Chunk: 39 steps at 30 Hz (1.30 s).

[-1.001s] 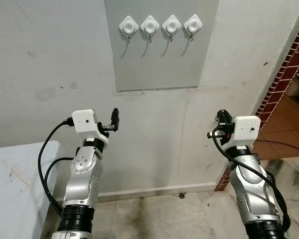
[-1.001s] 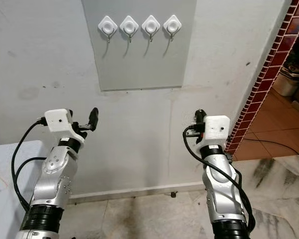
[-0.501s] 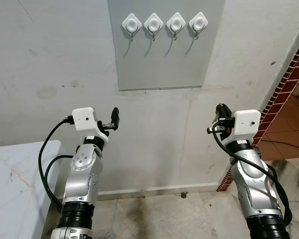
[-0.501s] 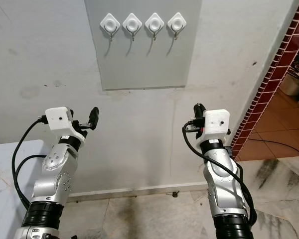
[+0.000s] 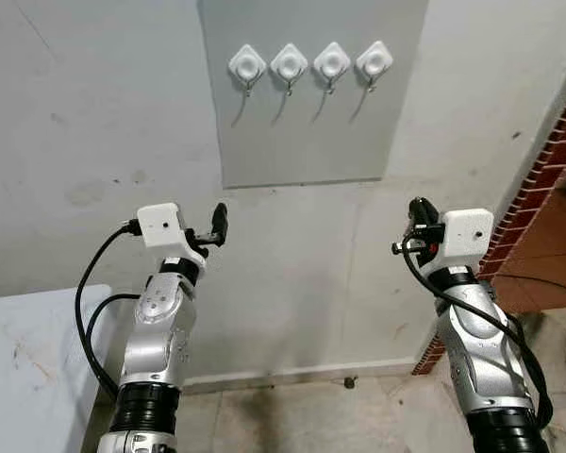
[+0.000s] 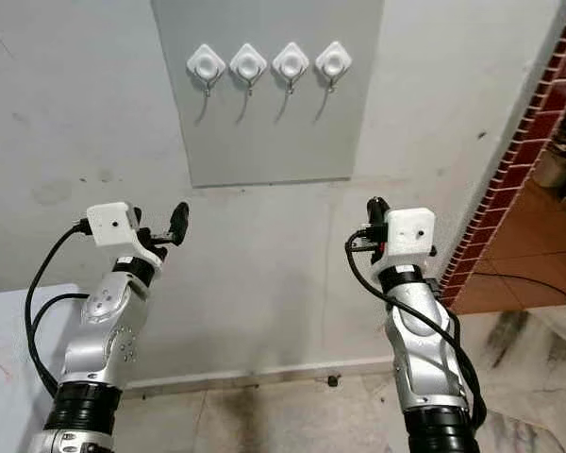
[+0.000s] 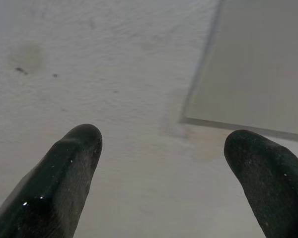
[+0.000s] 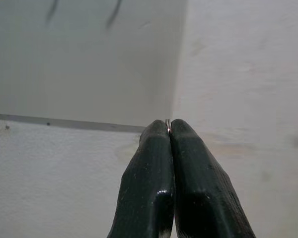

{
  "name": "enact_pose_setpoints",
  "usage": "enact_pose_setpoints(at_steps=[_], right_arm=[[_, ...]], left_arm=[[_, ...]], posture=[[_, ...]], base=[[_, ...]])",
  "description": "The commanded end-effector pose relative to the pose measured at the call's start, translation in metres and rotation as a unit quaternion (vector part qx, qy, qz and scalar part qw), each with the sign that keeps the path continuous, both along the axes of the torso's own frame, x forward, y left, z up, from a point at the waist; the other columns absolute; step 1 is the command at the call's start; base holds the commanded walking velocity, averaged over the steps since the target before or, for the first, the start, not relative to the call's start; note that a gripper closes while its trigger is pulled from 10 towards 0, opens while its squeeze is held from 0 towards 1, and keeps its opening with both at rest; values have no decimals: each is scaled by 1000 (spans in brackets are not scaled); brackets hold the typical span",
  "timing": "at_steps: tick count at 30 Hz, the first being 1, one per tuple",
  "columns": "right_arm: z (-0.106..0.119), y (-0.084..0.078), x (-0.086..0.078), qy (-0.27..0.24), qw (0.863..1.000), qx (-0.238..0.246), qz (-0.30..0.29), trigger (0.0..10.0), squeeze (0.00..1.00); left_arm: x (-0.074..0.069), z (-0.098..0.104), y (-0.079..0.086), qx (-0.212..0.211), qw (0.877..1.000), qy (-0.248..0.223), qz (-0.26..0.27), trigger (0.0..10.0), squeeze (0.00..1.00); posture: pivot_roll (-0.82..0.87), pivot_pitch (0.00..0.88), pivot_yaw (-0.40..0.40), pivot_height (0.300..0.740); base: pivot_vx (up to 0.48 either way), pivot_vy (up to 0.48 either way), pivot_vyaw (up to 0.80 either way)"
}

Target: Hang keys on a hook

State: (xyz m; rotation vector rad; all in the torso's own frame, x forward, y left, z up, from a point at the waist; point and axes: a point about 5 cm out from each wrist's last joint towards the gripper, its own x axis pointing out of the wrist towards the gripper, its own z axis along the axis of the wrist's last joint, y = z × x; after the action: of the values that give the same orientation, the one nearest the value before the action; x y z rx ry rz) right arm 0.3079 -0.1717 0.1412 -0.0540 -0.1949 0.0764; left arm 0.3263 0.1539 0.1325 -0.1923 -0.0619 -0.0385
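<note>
Nearest the camera, both silver arms rise from the lower edge, forearms upright, each with a white wrist camera block and black cable looped alongside.

Left gripper (image 7: pixel 161 144): fingers spread wide, nothing between them. It is held at about chest level, pointing at the wall (image 5: pixel 94 113) just below and to the left of the panel's lower left corner.

Right gripper (image 8: pixel 169 130): fingers pressed together. A thin sliver of bright metal (image 8: pixel 168 125) shows at the very tip of the seam between the pads, possibly the ring of the keys; too little is visible to be sure, and no keys can be made out in the head views. This gripper points at the wall just under the panel's lower edge, near its right corner.

Lower left, a pale table (image 5: pixel 28 368) edge sits beside the left arm. Floor tiles (image 5: pixel 302 415) run along the skirting between the arms.

Farther off, the grey panel (image 5: pixel 307 132) is fixed flat on the plaster wall, above and between the grippers. Four white diamond-shaped hooks (image 5: pixel 309 63) sit in a row near its top, all bare, well above both grippers.

At the right, a red brick edge (image 5: pixel 538 189) marks the end of the wall; an orange tiled floor lies beyond.
</note>
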Motion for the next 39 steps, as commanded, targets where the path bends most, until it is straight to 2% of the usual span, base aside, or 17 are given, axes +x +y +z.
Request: enact_pose_setpoints(at_steps=[1, 9, 16, 18, 23, 27, 39], right_arm=[[0, 2, 0, 4, 1000, -1, 7, 10000, 0], [-1, 6, 1, 6, 1000, -7, 23, 10000, 0], [8, 9, 8, -9, 998, -23, 61, 10000, 0], [9, 9, 9, -10, 998, -24, 63, 10000, 0], [23, 12, 22, -29, 995, -33, 87, 10000, 0], [30, 15, 29, -41, 994, -32, 96, 10000, 0], [45, 21, 39, -70, 990, -25, 118, 10000, 0]], left_arm=[[1, 9, -3, 16, 1000, -19, -4, 10000, 0], [2, 12, -6, 11, 1000, -25, -14, 10000, 0], [5, 25, -25, 28, 995, -49, -77, 10000, 0], [5, 25, -26, 30, 995, -50, -80, 10000, 0], [9, 38, -48, 48, 985, -72, -148, 10000, 0], [9, 45, -58, 53, 979, -83, -179, 10000, 0], [6, 53, -74, 61, 966, -95, -231, 10000, 0]], posture=[[2, 0, 12, 740], [2, 0, 12, 740], [-2, 0, 16, 740], [-3, 0, 18, 740], [-2, 0, 29, 740], [-2, 0, 42, 740], [-3, 0, 59, 740]], base=[[0, 0, 0], [0, 0, 0], [0, 0, 0], [0, 0, 0], [0, 0, 0], [0, 0, 0], [0, 0, 0]])
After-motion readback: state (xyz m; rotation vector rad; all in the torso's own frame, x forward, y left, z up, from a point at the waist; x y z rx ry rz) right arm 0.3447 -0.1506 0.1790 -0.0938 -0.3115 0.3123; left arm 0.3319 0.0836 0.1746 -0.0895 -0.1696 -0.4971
